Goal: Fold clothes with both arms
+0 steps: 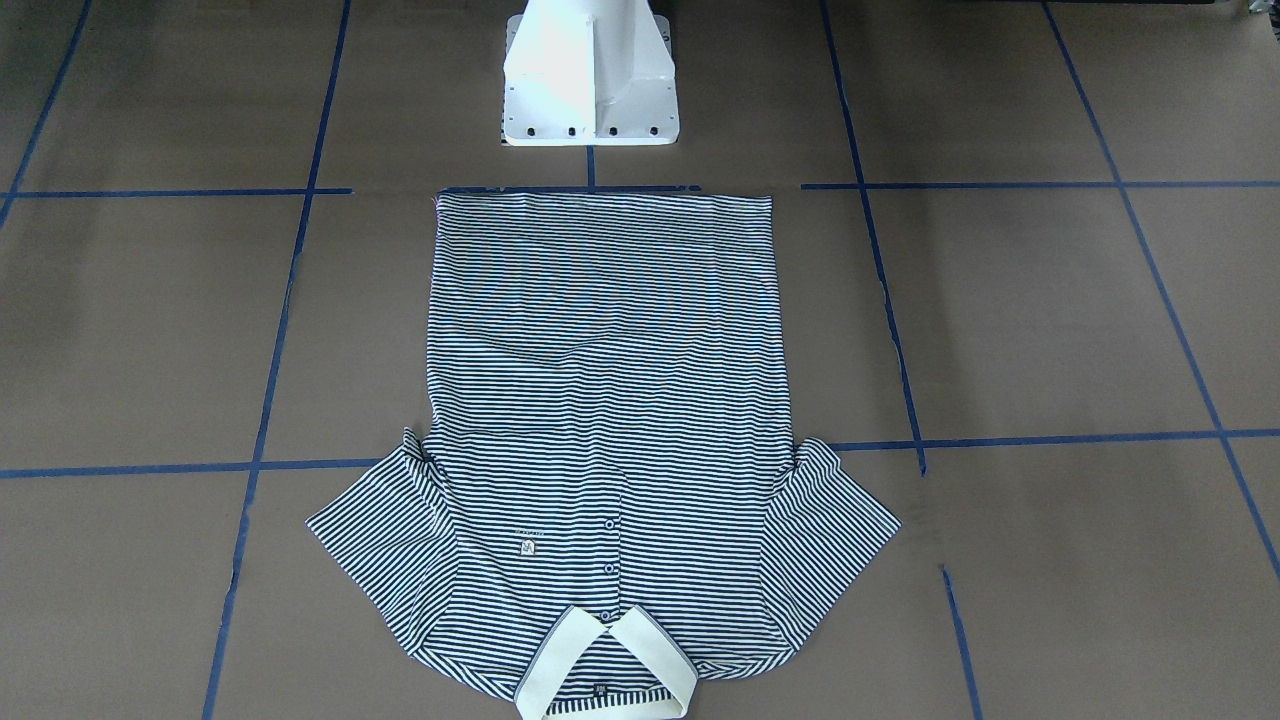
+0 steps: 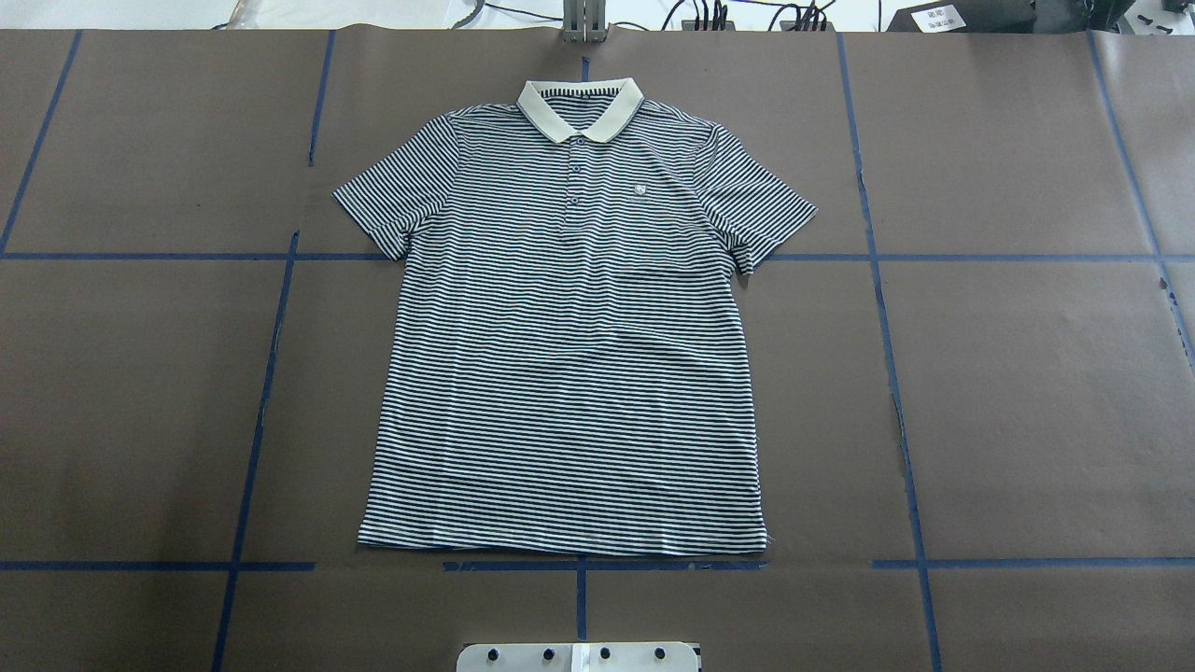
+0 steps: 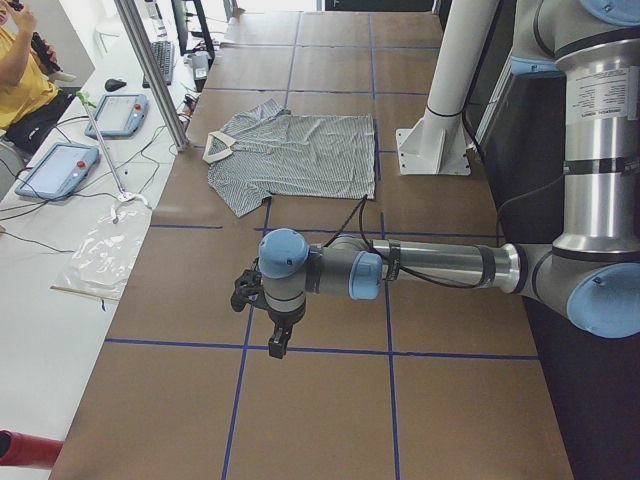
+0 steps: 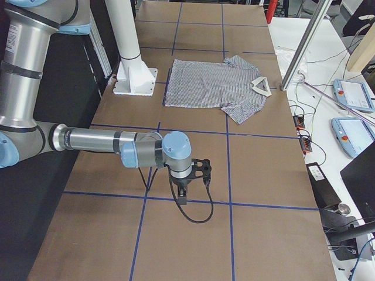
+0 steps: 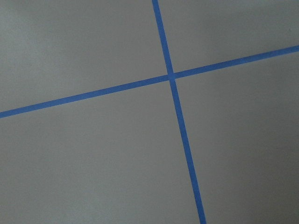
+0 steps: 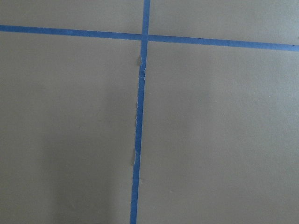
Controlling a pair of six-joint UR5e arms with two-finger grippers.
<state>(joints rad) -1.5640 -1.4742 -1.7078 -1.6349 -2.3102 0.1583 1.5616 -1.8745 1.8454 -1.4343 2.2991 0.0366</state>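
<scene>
Fully flat polo shirt (image 2: 569, 373), face up, collar (image 2: 579, 107) away from pedestal (image 1: 590, 80)

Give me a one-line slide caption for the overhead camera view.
Striped polo shirt laid flat, face up and unfolded, on the brown blue-taped table, collar toward the far edge.

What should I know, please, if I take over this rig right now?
Left tool: above bare table, well away from the shirt; I cannot tell whether it is open or shut.
Right tool: the same.
Polo shirt: flat, face up, sleeves spread, collar at the end far from the white base.
Done: nothing folded yet.
Left: every fold.
</scene>
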